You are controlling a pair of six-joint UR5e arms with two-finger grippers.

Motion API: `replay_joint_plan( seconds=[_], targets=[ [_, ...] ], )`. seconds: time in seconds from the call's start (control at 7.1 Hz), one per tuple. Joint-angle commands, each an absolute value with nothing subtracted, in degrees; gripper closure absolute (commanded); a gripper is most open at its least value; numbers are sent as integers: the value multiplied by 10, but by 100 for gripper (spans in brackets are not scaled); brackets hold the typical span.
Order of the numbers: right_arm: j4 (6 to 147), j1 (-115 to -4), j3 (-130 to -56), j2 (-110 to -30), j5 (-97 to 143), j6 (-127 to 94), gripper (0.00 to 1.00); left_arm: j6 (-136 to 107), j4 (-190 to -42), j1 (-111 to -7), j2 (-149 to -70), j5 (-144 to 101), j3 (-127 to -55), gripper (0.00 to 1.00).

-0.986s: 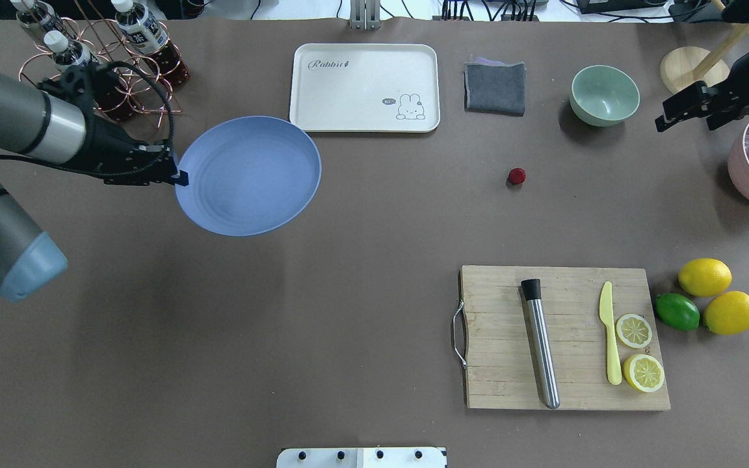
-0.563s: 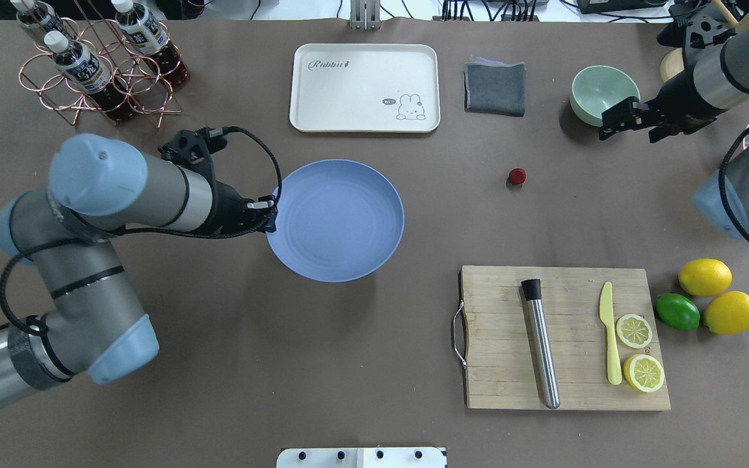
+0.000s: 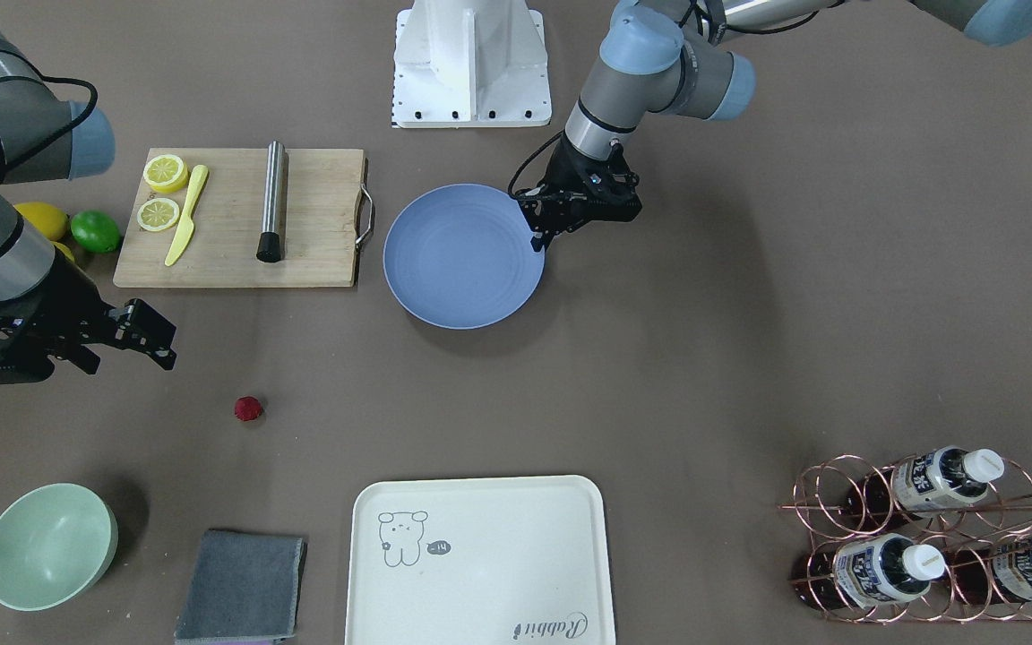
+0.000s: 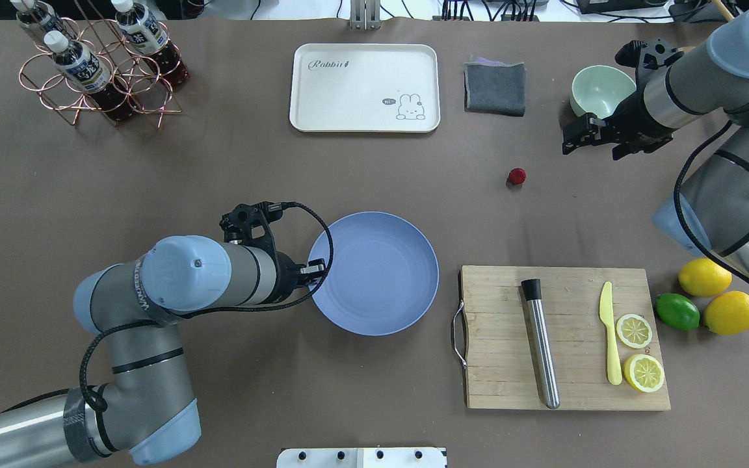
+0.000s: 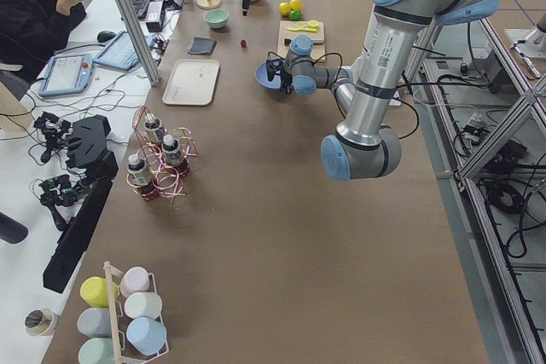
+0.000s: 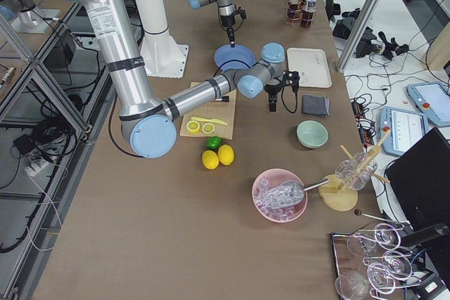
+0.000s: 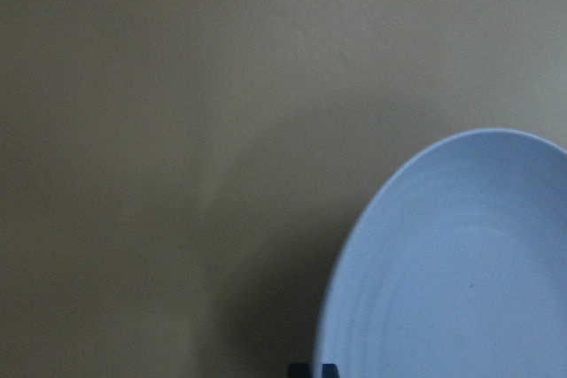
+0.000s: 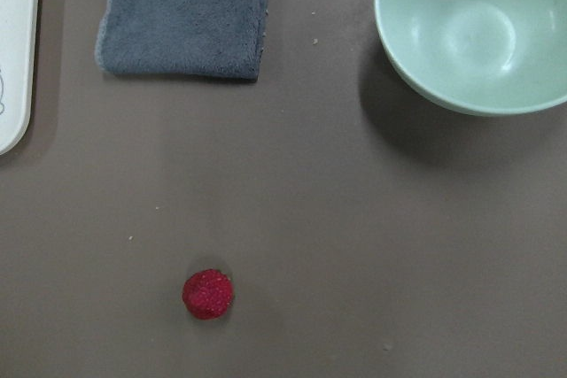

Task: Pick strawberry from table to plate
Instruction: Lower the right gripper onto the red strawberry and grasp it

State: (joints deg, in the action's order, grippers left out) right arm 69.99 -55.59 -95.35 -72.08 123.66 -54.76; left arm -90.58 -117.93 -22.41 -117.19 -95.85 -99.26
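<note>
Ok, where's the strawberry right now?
In the overhead view the strawberry lies on the table right of centre, below the grey cloth, left of the right gripper and apart from the plate.

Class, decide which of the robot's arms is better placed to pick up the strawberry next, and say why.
Right. The right gripper hangs open and empty near the strawberry. The left gripper is farther away and clamped on the rim of the plate.
</note>
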Motion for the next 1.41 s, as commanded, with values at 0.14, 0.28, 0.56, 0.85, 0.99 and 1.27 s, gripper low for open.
replay_joint_plan(
  seconds=[0.14, 0.28, 0.56, 0.85, 0.99, 1.27],
  targets=[
    [700, -543, -954, -721, 1230, -555, 0, -928, -1184, -221, -1185, -940, -969, 100],
    [700, -540, -953, -720, 1224, -555, 0, -925, -1184, -221, -1182, -940, -969, 83],
    [700, -534, -948, -720, 1214, -555, 0, -921, -1184, -222, -1180, -940, -971, 2],
    [700, -525, -939, -715, 1207, -555, 0, -918, -1180, -263, -1180, -966, -987, 2],
    [700, -513, -932, -704, 1197, -570, 0, -862, -1177, -296, -1177, -1010, -1004, 2],
    [700, -504, -897, -672, 1185, -574, 0, -792, -1179, -322, -1144, -1013, -1024, 2]
  ],
)
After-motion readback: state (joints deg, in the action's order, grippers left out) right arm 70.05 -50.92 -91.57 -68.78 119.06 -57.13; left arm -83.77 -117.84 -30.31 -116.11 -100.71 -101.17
